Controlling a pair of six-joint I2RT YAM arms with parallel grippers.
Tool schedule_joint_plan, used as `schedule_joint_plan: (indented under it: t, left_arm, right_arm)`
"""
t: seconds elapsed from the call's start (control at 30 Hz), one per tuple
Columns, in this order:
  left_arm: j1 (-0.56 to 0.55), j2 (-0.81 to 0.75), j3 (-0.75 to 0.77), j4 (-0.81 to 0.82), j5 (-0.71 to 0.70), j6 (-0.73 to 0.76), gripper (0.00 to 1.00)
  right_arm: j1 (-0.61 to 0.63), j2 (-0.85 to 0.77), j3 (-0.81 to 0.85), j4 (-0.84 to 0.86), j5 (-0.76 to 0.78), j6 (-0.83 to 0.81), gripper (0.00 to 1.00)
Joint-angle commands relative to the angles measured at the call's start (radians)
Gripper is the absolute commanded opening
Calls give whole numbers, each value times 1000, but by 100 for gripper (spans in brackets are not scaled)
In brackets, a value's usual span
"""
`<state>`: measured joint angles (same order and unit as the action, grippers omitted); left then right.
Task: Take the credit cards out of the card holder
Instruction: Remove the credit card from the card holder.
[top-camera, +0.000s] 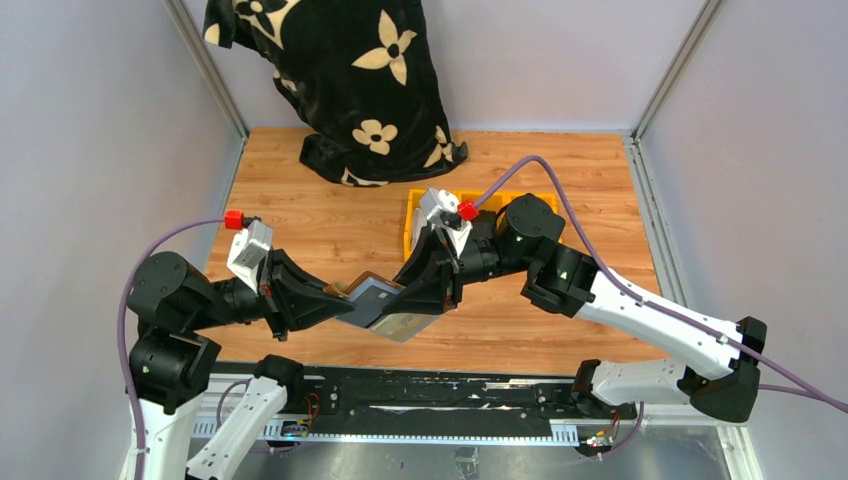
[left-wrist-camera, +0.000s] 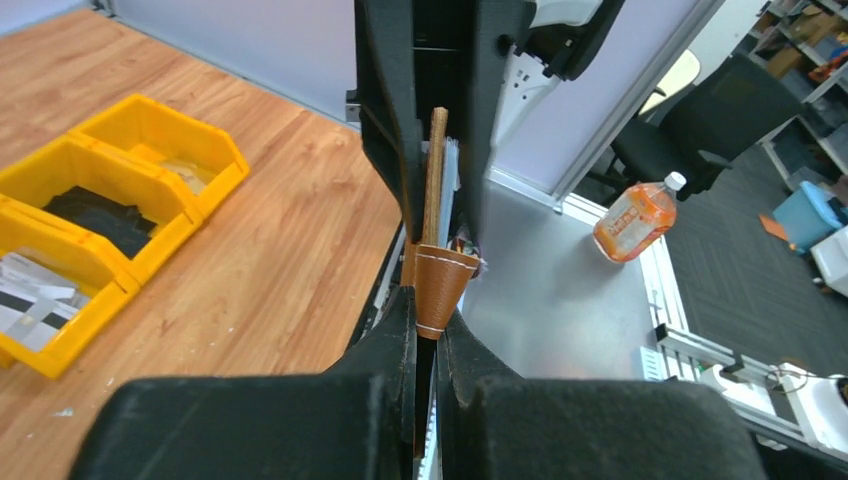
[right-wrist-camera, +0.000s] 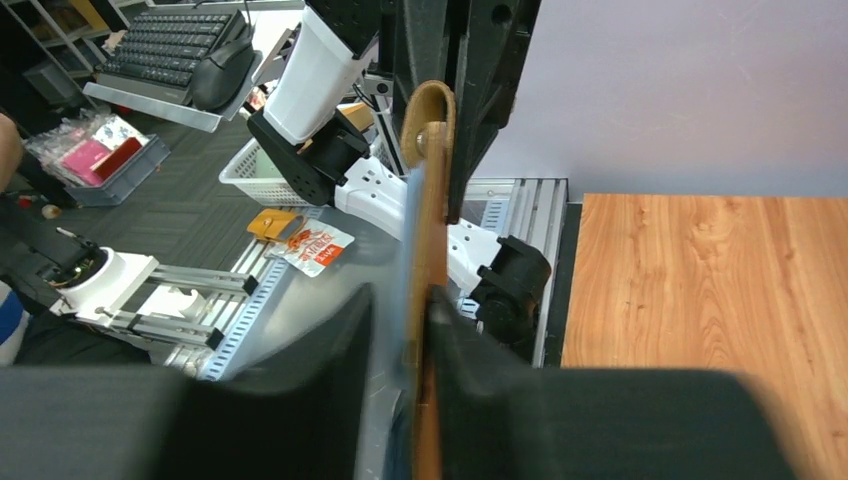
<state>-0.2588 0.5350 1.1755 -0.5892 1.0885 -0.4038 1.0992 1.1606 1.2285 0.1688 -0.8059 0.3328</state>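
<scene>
- The card holder (top-camera: 358, 288) hangs in the air over the near edge of the table (top-camera: 330, 220), about midway along that edge, between the two grippers and touching no surface.
- Its long axis runs roughly along the near edge. The brown end points at the left arm, and the other end slopes down toward the near right corner.
- The left gripper (top-camera: 335, 298) is clenched on the holder's brown stitched end, and the left wrist view shows the leather pinched between its fingertips (left-wrist-camera: 412, 318).
- The credit cards (top-camera: 400, 318), pale grey, lie against the holder's inner face and stick out past it on the side toward the right arm. Both wrist views show holder and cards edge-on, as thin upright strips.
- The right gripper (top-camera: 408, 300) straddles the card end with one finger on each side. One finger lies against the holder's edge, but the gripper is still closing, so it does not grip yet.
- Yellow bins (top-camera: 415, 205) sit at the middle right of the table, behind the right arm.
</scene>
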Motion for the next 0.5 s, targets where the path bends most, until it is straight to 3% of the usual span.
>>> schedule_joint_plan:
  t: [0.0,0.07,0.17,0.27,0.47]
  left_arm:
    - [-2,5,-10,81,-6,-63,0]
    - [-2,3,-10,81,-2,-62,3]
    - [-1,-3,-17,80,11,-59,47]
    - [-2,-18,-46,86,14,-86,65]
    - [-2,-37,-97,79,47,-102,63]
  right_arm:
    - [14,-2,-17,59,-52,44,21]
    - [14,-1,-7,37,-22,49,1]
    - [18,3,6,28,-9,63,0]
    - [31,20,31,6,-11,69,0]
    - [42,65,91,-59,-16,60,0]
